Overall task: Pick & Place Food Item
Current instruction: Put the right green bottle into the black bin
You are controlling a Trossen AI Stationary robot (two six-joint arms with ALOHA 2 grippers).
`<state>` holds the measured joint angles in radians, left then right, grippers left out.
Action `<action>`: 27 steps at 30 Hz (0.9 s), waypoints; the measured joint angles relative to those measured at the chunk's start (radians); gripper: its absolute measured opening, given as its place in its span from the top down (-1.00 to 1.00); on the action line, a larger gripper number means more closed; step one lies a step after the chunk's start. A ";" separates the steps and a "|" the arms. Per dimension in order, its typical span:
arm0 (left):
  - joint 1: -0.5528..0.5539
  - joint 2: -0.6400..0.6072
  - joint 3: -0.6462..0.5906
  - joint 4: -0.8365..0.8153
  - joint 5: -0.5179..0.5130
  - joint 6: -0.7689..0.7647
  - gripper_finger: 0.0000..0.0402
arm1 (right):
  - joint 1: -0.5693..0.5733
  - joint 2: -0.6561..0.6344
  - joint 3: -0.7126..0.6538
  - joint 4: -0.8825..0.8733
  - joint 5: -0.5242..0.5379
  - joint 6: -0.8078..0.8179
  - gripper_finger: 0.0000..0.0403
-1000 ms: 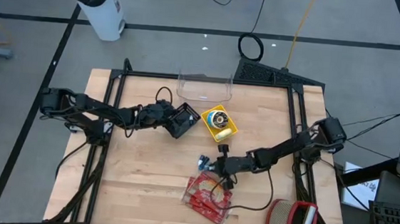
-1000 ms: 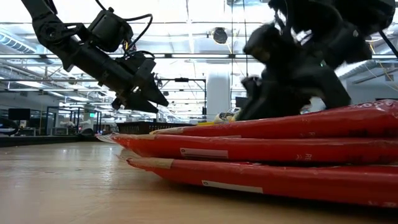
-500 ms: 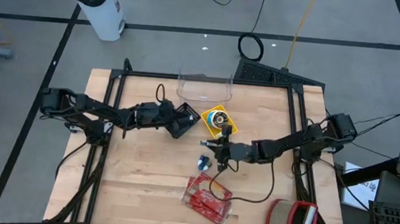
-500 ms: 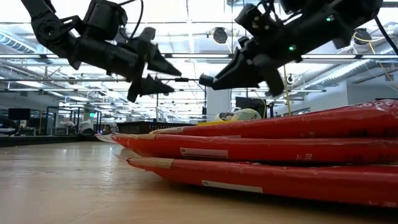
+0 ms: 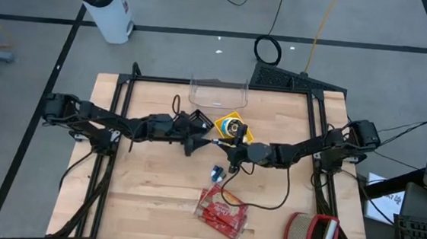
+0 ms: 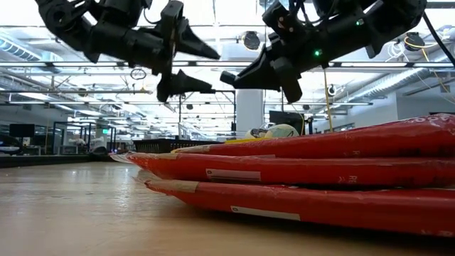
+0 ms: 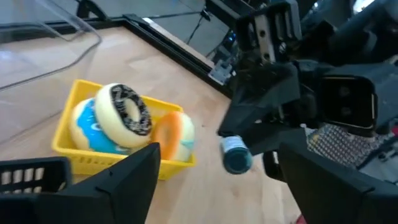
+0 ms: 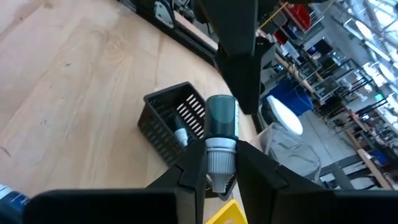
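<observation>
My right gripper [image 5: 232, 153] is over the table's middle, shut on a small teal-and-white bottle [image 8: 221, 124]. My left gripper [image 5: 202, 142] faces it from the table's left, open. Its two fingers [image 6: 206, 53] stand above and below the line of the bottle's teal end [image 7: 236, 155] and touch nothing. Just beyond both grippers, a yellow basket [image 5: 233, 130] holding donuts [image 7: 124, 112] sits on the table. A black basket [image 8: 174, 124] stands next to it on the left. My right gripper pinches the bottle's white part [image 8: 217, 160] between its two fingers. The fingers come nearly level from the table's right and lie along the bottle. The teal end sticks out past the fingertips toward my left gripper. The bottle is lifted clear of the table.
A clear container [image 5: 217, 93] stands at the far edge. A stack of red packets [image 5: 224, 212] lies near the front, with a small blue-and-white item [image 5: 217, 172] just beyond it. A red-and-white object [image 5: 311, 234] sits at the near right corner.
My right gripper has risen from beside the red packets, gone toward the far edge and tipped up to nearly level. My left gripper has also risen, swung toward my right gripper and opened wider.
</observation>
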<state>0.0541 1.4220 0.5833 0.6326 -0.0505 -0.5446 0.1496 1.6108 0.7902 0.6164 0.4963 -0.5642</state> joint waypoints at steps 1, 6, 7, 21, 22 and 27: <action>-0.005 0.008 0.016 -0.008 -0.001 0.007 -0.68 | 0.000 0.000 0.000 0.005 0.000 -0.009 0.71; -0.023 0.058 0.078 -0.027 -0.001 0.015 -0.72 | 0.001 0.000 0.000 0.021 0.001 -0.033 0.71; -0.023 0.070 0.084 -0.037 -0.001 0.015 -0.72 | 0.001 0.000 0.000 0.027 0.001 -0.038 0.71; -0.021 0.151 0.149 -0.034 0.046 -0.059 -0.43 | 0.015 0.000 0.001 0.068 0.035 -0.114 0.71; -0.020 0.151 0.149 -0.033 0.049 -0.064 -0.38 | 0.016 0.000 0.001 0.071 0.035 -0.114 0.71; -0.020 0.151 0.149 -0.033 0.050 -0.068 -0.10 | 0.021 0.000 0.001 0.073 0.031 -0.114 0.71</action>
<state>0.0340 1.5734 0.7322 0.5999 -0.0006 -0.6124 0.1706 1.6108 0.7914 0.6899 0.5274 -0.6785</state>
